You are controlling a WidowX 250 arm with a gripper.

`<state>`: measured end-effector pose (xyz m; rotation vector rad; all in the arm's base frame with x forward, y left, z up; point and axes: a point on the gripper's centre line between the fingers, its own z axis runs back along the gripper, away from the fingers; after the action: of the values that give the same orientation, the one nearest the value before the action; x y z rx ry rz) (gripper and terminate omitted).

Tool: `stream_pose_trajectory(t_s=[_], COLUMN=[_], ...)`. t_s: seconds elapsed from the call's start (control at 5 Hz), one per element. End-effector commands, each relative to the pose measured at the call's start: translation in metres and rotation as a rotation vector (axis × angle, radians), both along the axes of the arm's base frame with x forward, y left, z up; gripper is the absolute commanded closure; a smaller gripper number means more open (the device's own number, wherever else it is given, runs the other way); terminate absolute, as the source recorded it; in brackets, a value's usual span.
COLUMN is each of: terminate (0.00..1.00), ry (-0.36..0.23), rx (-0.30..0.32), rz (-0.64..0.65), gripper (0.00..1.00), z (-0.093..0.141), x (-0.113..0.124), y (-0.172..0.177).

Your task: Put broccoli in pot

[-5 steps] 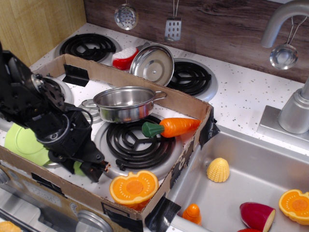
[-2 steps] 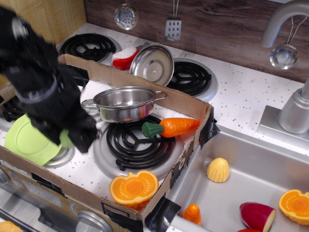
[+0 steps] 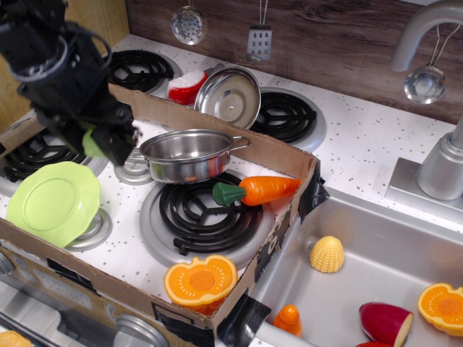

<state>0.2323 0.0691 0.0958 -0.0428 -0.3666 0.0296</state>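
Observation:
My black gripper (image 3: 101, 142) hangs in the air at the left, just left of the pot. It is shut on the pale green broccoli (image 3: 91, 142), of which only a small lump shows between the fingers. The shiny steel pot (image 3: 187, 154) with two loop handles stands inside the cardboard box, at the back of the big burner, and looks empty. The gripper is a little above the pot's rim level and beside its left handle, not over its opening.
A lime-green plate (image 3: 52, 202) lies on the left small burner. An orange carrot (image 3: 257, 190) lies right of the pot. A pumpkin half (image 3: 200, 281) sits at the box's front corner. A steel lid (image 3: 228, 96) leans behind the box wall (image 3: 282, 153). The sink (image 3: 376, 238) holds toy food.
The gripper has risen from low by the plate, holding the broccoli, and moved back and up toward the pot's left side. The plate is now fully uncovered.

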Motion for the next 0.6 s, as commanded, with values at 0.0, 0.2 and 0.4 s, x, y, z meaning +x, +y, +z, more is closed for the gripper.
stream_pose_trajectory(t_s=[0.0, 0.2, 0.4], terminate=[0.00, 0.00, 0.00], ry=[-0.108, -0.140, -0.162], rx=[0.003, -0.008, -0.014], rz=[-0.076, -0.089, -0.093], gripper=[1.00, 1.00, 1.00], z=[0.008, 0.010, 0.015], x=[0.045, 0.055, 0.065], y=[0.005, -0.002, -0.015])
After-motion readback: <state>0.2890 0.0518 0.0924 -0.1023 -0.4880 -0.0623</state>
